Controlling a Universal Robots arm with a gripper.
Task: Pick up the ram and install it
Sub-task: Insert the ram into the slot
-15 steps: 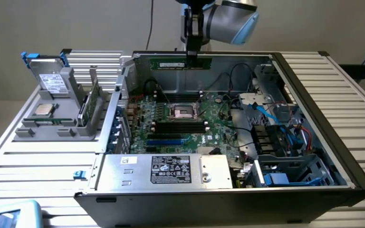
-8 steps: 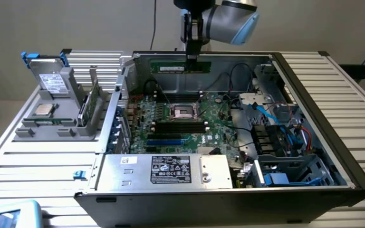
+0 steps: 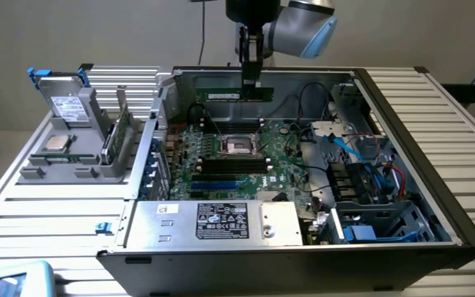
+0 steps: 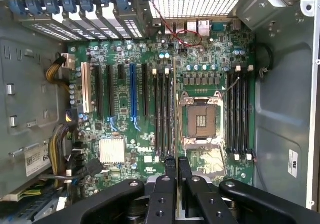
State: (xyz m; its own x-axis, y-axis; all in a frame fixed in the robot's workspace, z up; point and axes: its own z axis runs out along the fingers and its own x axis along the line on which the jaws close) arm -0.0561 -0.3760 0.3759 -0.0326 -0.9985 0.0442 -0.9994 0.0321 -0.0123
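Observation:
The ram [image 3: 229, 94] is a long green stick. It hangs level above the far side of the open computer case, and my gripper [image 3: 252, 83] is shut on it a little right of its middle, from above. It is above the motherboard [image 3: 281, 162] and touches nothing. In the wrist view my gripper [image 4: 177, 165] has its two black fingers [image 4: 170, 170] close together, looking down on the board. Black memory slots [image 4: 164, 115] lie beside the open processor socket [image 4: 202, 120], with another bank [image 4: 239, 115] on its other side. In the exterior view, slots [image 3: 233, 164] sit just in front of the socket [image 3: 239, 145].
On the exterior view's left, a grey tray [image 3: 47, 173] holds a silver processor chip [image 3: 56, 143], an upright green expansion card [image 3: 116, 139] and a drive [image 3: 67, 108]. The power supply [image 3: 213, 221] fills the case's front. Cables and a drive cage [image 3: 370, 185] crowd its right side.

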